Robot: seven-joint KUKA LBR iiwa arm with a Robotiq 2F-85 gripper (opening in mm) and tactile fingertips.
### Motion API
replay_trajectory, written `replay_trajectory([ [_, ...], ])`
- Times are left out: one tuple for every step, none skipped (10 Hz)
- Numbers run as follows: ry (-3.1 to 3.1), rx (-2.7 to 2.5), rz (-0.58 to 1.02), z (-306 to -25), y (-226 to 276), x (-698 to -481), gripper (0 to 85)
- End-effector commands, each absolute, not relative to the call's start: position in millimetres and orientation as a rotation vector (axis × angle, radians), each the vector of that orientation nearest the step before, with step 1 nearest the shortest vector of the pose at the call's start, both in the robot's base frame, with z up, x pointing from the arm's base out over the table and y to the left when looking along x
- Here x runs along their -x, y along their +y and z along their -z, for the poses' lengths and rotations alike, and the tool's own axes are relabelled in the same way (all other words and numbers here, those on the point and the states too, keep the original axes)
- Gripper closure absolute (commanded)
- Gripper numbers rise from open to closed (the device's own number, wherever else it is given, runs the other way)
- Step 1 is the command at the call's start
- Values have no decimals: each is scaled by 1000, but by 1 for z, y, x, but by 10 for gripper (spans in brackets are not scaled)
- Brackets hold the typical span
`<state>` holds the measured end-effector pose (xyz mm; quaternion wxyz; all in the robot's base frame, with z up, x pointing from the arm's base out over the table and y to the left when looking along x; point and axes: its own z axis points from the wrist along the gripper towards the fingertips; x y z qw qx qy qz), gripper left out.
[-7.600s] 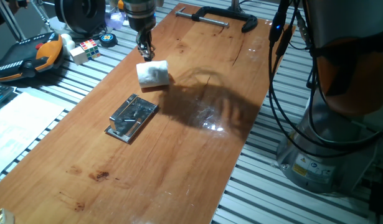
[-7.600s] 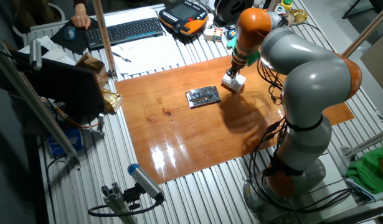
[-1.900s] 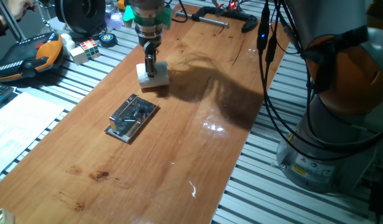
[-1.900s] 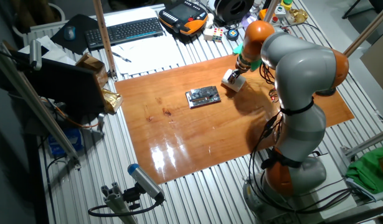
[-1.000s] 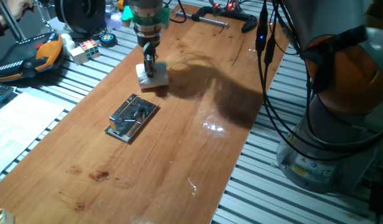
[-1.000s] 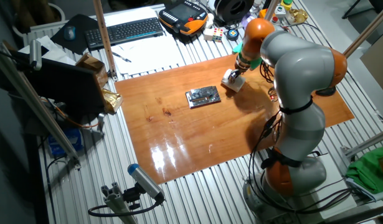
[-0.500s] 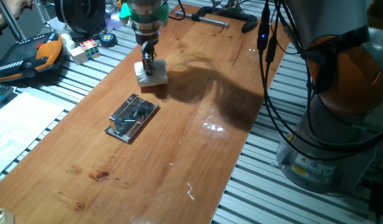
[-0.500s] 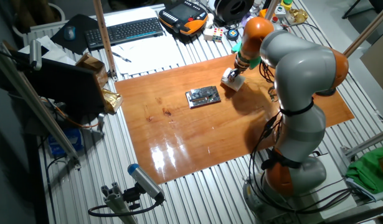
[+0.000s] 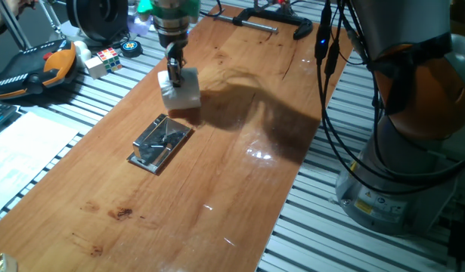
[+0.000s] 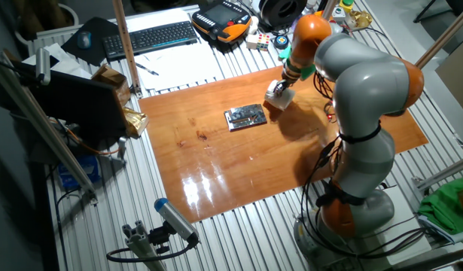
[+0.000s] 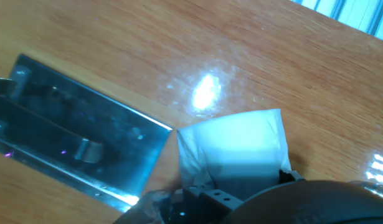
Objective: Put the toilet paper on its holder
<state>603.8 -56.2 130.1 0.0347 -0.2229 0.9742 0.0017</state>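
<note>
Holding the toilet paper (image 9: 180, 89) tight in my gripper (image 9: 174, 75), lifted off the table; placing it on the holder (image 9: 161, 142) remains.

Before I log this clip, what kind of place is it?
Probably a robotics lab: a wooden table on slatted aluminium framing, an orange teach pendant and a keyboard beside it, and the tool holding toilet paper near its holder.

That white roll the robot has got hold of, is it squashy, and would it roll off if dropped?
The toilet paper is probably soft and light: the gripper seems to carry it easily above the table. Its sides look flattened in the hand view, so it likely squashes. Being roughly cylindrical, it might roll a little, not far.
</note>
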Motion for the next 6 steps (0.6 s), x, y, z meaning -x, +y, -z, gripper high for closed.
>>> replay_trajectory([
  [3011,688,-16,-133,-52,-604,843],
  [3024,677,-29,-138,-46,-603,843],
  [3028,666,-23,-140,-43,-600,843],
  [3033,652,-23,-141,-40,-598,843],
  [3035,628,-30,-140,-38,-597,843],
  [3025,619,-24,-139,-36,-595,843],
])
